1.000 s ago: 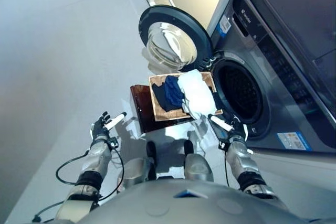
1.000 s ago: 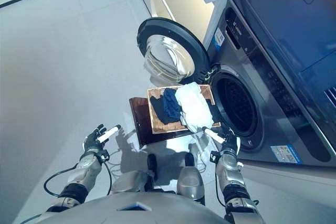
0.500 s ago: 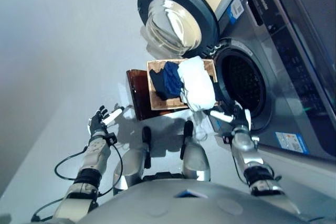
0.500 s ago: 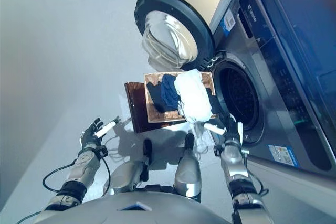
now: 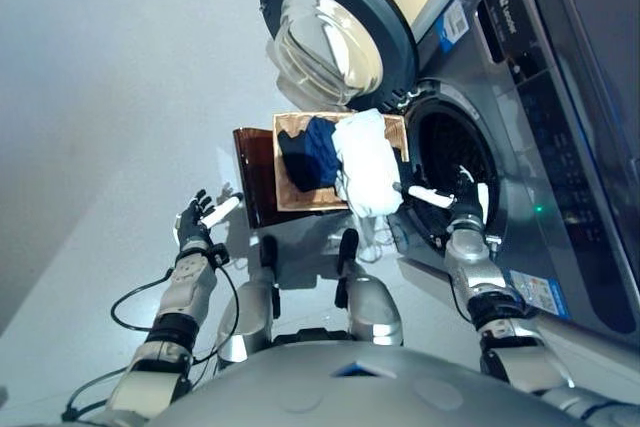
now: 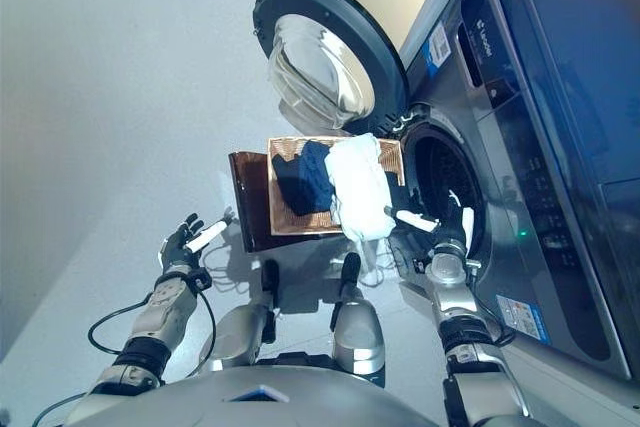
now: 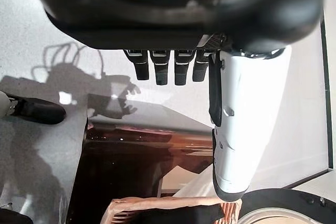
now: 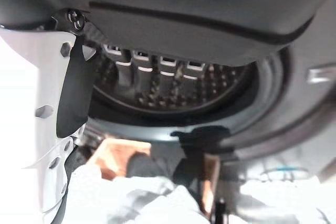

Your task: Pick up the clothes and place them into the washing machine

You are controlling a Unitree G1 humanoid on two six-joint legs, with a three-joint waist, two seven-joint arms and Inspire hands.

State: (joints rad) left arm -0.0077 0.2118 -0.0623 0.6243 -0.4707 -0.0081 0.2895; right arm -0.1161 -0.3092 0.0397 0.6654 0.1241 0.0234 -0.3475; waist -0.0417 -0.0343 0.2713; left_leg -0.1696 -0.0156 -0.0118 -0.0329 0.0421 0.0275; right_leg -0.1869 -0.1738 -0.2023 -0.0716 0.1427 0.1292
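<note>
**Approach step: both hands empty, clothes still in basket**

Left eye view: washing machine (image 5: 520,107) on the right, round door (image 5: 335,32) swung open, drum opening (image 5: 450,172) dark. Wicker basket (image 5: 290,197) sits on a dark brown stand (image 5: 252,179) just in front of the drum. In it: white garment (image 5: 362,162) draped over the near rim, dark blue garment (image 5: 310,152) beside it. Right robot hand (image 5: 462,209) is raised near the drum mouth, just beside the white garment, not touching it. Left robot hand (image 5: 196,225) is low over the floor (image 5: 110,147), apart from the stand.

Right eye view: same layout. Right robot hand (image 6: 450,232) has its white-covered thumb pointing toward the white garment. Left robot hand (image 6: 185,244) idle.

Left wrist view: left robot hand's fingers (image 7: 165,69) straight, wide, holding nothing; stand and basket edge show beyond.

Right wrist view: right robot hand's fingers (image 8: 152,69) straight and spread, empty; perforated drum behind them, white cloth (image 8: 131,200) below.

Judgement: task is at reach-for-clothes, nothing loaded yet as far as the dark drum shows. Next move likely calls for lowering the right robot hand onto the white garment, closing on a good bunch, then lifting clear of the rim and over into the drum. Risk: cloth snagging on the basket.
</note>
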